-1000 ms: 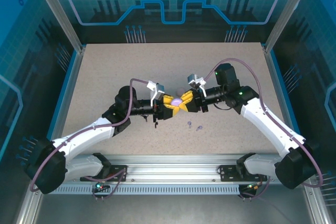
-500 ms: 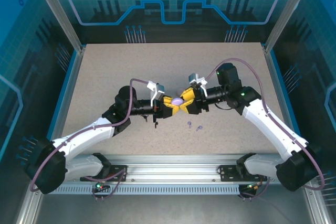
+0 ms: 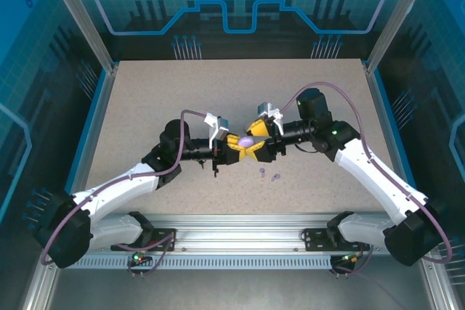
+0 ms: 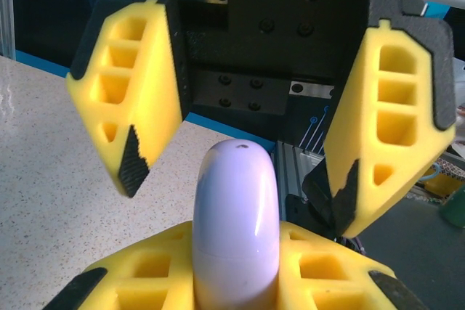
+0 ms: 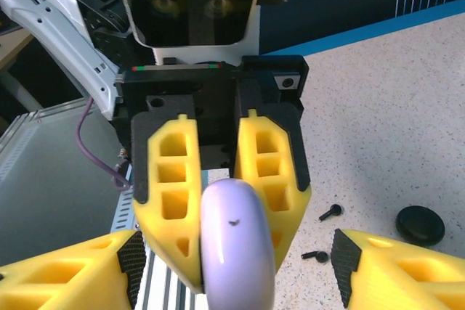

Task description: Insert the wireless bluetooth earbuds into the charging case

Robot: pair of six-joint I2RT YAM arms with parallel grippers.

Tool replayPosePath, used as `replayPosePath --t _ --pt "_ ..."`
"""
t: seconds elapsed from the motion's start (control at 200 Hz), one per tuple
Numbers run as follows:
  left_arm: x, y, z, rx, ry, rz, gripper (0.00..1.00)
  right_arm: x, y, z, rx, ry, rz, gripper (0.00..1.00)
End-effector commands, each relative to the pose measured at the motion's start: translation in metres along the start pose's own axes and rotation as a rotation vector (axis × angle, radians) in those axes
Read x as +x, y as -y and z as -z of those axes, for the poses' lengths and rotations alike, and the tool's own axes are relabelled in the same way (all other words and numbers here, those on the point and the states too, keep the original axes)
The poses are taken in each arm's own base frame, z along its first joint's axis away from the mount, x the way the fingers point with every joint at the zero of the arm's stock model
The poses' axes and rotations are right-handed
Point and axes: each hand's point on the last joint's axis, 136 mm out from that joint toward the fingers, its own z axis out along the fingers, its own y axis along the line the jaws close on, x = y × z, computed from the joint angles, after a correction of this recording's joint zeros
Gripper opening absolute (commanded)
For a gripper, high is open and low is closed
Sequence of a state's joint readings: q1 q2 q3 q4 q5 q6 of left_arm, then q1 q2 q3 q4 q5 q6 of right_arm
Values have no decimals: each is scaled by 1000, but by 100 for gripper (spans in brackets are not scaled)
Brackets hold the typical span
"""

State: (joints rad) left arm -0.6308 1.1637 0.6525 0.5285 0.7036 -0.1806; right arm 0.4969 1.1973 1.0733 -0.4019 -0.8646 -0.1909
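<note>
The left gripper is clamped on one end of the lilac case, whose rounded other end sticks out past its fingertips. The right gripper stands open, jaws spread to either side of that free end without touching it. Two black earbuds lie on the table near the case, toward the right arm's base, with a black round piece just beyond them. The case looks hard, glossy, light and probably slippery, so grip its widest part. The tiny earbuds may skitter, so pinch them across the stem.
</note>
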Motion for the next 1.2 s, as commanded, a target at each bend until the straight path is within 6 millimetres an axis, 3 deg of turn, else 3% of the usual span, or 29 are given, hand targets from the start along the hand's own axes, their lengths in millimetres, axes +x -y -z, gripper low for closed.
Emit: replayPosePath --t 0.0,0.415,1.196 --pt "-12 8 0 17 25 -52 11 -12 3 1 28 13 28 71" --pt "-11 9 1 19 25 -57 10 -13 29 7 152 -3 -12 67" --pt "-9 9 1 16 23 -58 11 -34 38 24 187 60 -11 67"
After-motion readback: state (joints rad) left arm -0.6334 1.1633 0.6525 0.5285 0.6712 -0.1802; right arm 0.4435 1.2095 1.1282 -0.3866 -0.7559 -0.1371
